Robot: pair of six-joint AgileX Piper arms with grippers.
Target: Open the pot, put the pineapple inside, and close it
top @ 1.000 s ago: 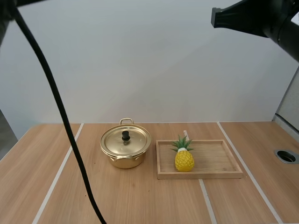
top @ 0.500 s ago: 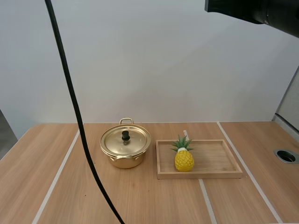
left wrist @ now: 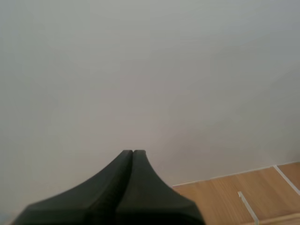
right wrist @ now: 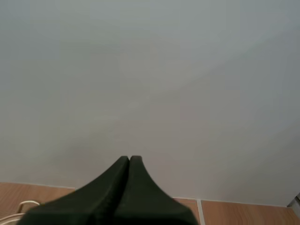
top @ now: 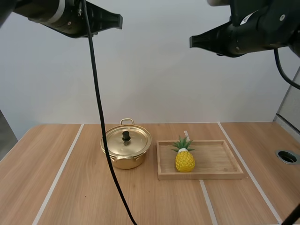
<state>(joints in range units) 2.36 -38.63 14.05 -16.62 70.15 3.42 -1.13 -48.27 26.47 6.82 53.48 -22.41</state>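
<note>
Black and pressed flat together, my left fingers point(left wrist: 133, 157) form one dark wedge with nothing between them. My right fingers point(right wrist: 129, 161) are clenched the same way, also on nothing. Both pairs hang high above the table point(top: 70, 187) with their tips turned inward toward each other, well apart from everything below.

Down on the table, the gold pot point(top: 125, 158) stands with its lid point(top: 136, 140) seated. The black knob point(top: 126, 136) stands upright in the middle of the lid. Just beside the pot, on my right, lies the wooden tray point(top: 215, 161). The pineapple point(top: 184, 159) lies on its side on the end of the tray nearest the pot, close to the pot but not touching it.

I judge the task to be at its very start. The step in hand is opening the pot, and nothing has been lifted yet. The pot sits nearer my left side, so the next move seems to fall to my left arm. It should come down over the pot and part the fingers enough to straddle the knob. Once centred on it, they should pinch and lift straight up so the pot is not dragged along. The lid would then need a bare spot on the table away from the tray. That keeps the way from tray to pot free for my right fingers and the pineapple.
</note>
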